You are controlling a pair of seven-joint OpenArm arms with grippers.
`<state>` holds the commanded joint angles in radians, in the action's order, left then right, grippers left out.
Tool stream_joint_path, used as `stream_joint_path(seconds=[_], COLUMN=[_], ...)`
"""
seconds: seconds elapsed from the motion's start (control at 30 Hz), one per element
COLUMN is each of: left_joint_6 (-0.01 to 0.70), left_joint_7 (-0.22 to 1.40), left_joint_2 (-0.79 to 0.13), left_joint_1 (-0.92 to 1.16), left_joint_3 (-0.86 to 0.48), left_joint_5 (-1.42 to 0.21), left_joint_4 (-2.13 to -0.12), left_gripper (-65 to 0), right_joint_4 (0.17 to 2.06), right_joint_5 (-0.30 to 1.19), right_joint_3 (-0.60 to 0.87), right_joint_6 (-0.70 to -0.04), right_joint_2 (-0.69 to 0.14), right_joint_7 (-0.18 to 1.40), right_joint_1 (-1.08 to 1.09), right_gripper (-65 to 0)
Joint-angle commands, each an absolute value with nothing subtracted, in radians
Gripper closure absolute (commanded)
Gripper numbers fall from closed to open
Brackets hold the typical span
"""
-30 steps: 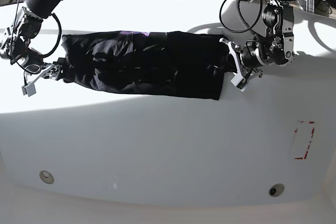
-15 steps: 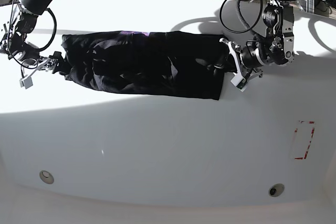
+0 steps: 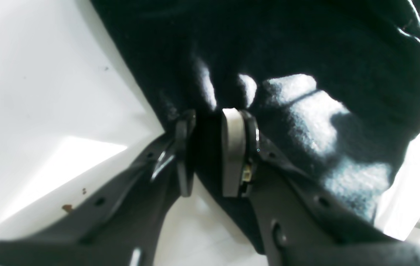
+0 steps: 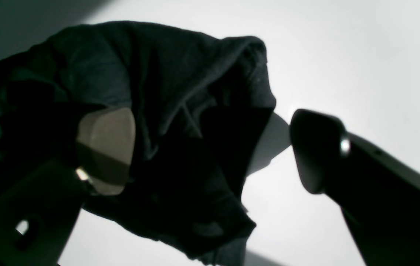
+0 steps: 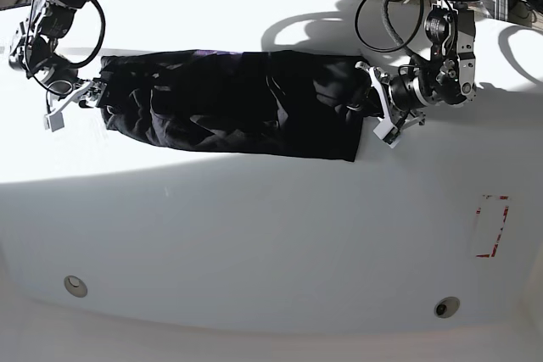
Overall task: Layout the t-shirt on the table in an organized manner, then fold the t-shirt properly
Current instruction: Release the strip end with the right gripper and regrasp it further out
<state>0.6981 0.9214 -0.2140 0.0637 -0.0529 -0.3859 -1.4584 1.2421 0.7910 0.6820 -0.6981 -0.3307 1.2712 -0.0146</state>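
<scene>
The right pincer (image 5: 85, 95) has risen, gaping beside the t-shirt (image 5: 229, 103); left pincer (image 5: 373, 106) grips its hem.

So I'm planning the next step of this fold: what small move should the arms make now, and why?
Probably close the right gripper on the t-shirt first. Its jaws stand wide apart around that end's bunched edge, while the left gripper already pinches cloth at the other end. With both ends held, the arms could lift and fold the long band evenly.

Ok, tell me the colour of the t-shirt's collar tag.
No tag can be made out, only a small purple sheen at the far edge of the t-shirt; base view shows it best.
</scene>
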Motion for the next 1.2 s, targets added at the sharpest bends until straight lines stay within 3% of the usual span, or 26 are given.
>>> stream_joint_path(seconds=[0.47,0.53,0.63,0.73,0.77,0.9,1.2], left_joint_6=[0.698,0.698,0.698,0.698,0.698,0.698,0.698], left_joint_7=[0.921,0.921,0.921,0.921,0.921,0.921,0.923], left_joint_2=[-0.216,-0.216,-0.216,-0.216,-0.216,-0.216,-0.216], left_joint_1=[0.061,0.061,0.061,0.061,0.061,0.061,0.064], left_joint_3=[-0.053,-0.053,-0.053,-0.051,-0.050,-0.048,-0.048], left_joint_5=[-0.386,-0.386,-0.386,-0.384,-0.384,-0.381,-0.380], left_joint_4=[-1.460,-1.458,-1.457,-1.455,-1.455,-1.455,-1.454], left_gripper=[-10.7,-10.7,-10.7,-10.7,-10.7,-10.7,-10.7], right_joint_4=[1.322,1.322,1.322,1.323,1.330,1.405,1.767], right_joint_5=[0.768,0.768,0.769,0.773,0.773,0.769,0.811], right_joint_3=[0.615,0.615,0.613,0.610,0.610,0.582,0.429], right_joint_6=[-0.698,-0.698,-0.698,-0.698,-0.698,-0.698,-0.698], right_joint_2=[-0.257,-0.257,-0.257,-0.259,-0.259,-0.257,-0.219], right_joint_7=[1.268,1.268,1.268,1.268,1.268,1.271,1.287], right_joint_1=[-0.025,-0.024,-0.022,-0.019,-0.012,-0.007,-0.035], right_gripper=[-65.0,-56.3,-32.0,-3.8,0.0,-0.3,0.0])
